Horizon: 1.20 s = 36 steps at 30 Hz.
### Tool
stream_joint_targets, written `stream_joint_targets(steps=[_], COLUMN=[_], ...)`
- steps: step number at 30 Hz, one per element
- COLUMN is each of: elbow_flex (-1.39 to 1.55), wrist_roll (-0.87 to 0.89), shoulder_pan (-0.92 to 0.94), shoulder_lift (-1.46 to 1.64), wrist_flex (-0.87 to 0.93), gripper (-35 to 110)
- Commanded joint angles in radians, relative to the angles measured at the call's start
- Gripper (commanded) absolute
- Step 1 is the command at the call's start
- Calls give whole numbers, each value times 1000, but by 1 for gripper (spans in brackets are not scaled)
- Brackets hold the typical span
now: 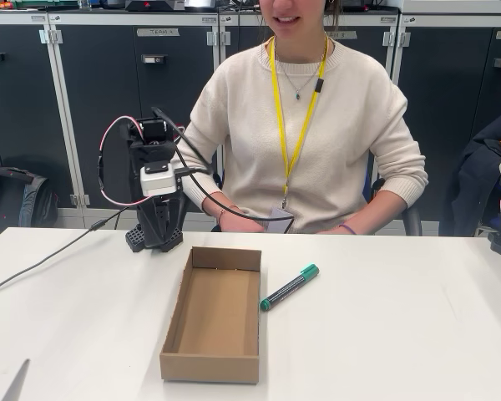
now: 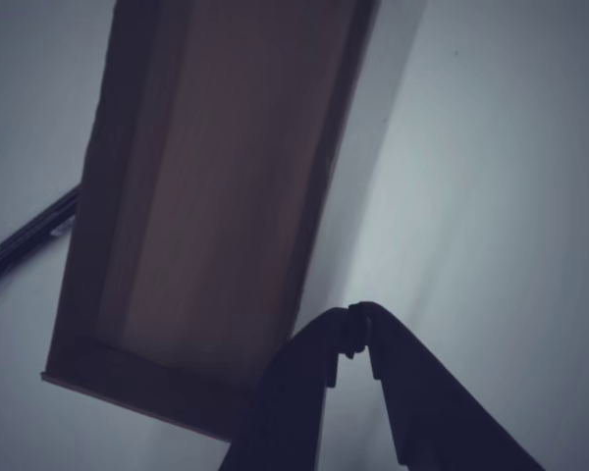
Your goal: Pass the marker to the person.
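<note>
Marker lies loose on the table, across the box from the folded arm; nothing grasped yet.

Person (image 1: 305, 125) sits behind the white table (image 1: 401, 334). Cardboard box (image 1: 215, 313) is centre; arm (image 1: 156, 188) is folded up near its far-left corner. Marker (image 1: 289, 287) sits just right of the box in the fixed view, long axis diagonal, green cap pointing far-right toward the person. In the wrist view it's at left edge beyond the box. Gripper (image 2: 354, 329): fingertips closed together, empty. Reach must cross over the box.
</note>
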Motion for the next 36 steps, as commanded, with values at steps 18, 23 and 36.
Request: stream_joint_targets(steps=[18, 23, 36], elbow_flex=[-439, -368, -209], wrist_roll=[347, 561, 922], shoulder_pan=[-503, -456, -305], shoulder_lift=[-595, -634, -678], wrist_flex=[-204, -324, -437], gripper=[-5, -5, -5])
